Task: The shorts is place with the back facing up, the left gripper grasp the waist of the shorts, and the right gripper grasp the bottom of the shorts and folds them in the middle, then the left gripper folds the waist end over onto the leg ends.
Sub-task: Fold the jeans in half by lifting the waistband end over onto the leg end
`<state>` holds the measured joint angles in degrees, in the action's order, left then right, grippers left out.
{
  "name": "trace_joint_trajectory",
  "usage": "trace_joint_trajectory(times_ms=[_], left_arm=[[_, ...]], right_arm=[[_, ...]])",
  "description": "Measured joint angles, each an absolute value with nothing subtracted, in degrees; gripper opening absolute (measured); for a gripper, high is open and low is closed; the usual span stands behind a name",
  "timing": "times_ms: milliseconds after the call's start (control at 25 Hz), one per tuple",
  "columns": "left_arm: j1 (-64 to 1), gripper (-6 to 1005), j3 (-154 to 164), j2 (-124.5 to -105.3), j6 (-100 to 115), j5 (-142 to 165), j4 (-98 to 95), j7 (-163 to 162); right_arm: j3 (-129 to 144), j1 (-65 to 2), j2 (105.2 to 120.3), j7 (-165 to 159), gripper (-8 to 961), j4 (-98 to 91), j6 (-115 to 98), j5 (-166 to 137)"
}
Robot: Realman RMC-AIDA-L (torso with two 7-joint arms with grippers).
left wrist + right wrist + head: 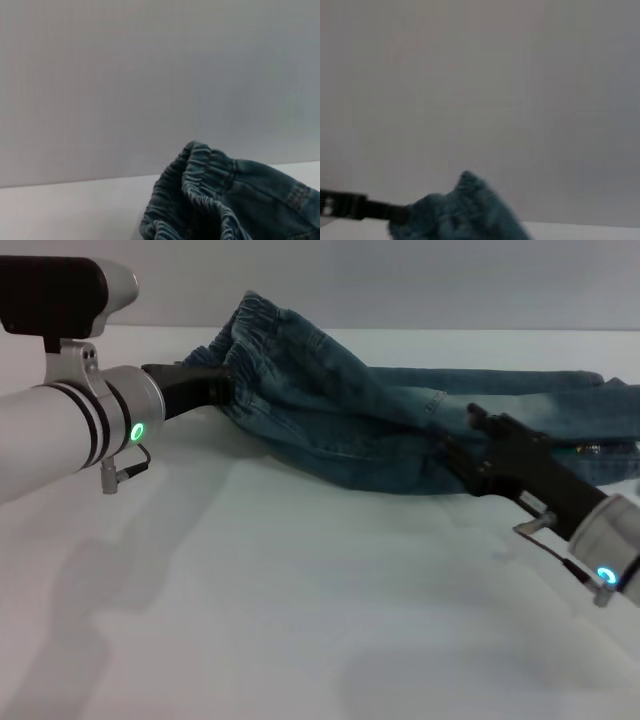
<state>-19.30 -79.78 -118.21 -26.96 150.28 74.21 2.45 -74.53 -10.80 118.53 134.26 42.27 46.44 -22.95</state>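
Observation:
The blue denim shorts [330, 390] lie across the back of the white table [300, 600], with the leg ends stretching to the right. My left gripper [226, 380] is shut on the gathered elastic waist [210, 175] and holds it bunched and raised off the table. My right gripper [460, 440] is part open by the near edge of the leg part, where the fabric is pulled up into a ridge. The right wrist view shows a raised hump of denim [465, 210] with a black bar [355, 207] at one side.
A plain pale wall [400, 280] runs behind the table's far edge. The wide front half of the table shows only the arms' shadows.

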Motion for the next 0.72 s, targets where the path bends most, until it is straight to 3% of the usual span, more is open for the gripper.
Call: trace_joint_trajectory(times_ms=[560,720], left_arm=[[-18.83,43,-79.11,-118.04,-27.97,150.30,75.81,2.46],[-18.82,43,-79.17,-118.03,-27.98,150.30,75.87,2.47]], right_arm=[[-69.34,-20.24,118.47,127.52,395,41.29,31.69,-23.01],[-68.64,-23.49,118.48,124.69,230,38.60,30.62,-23.20]])
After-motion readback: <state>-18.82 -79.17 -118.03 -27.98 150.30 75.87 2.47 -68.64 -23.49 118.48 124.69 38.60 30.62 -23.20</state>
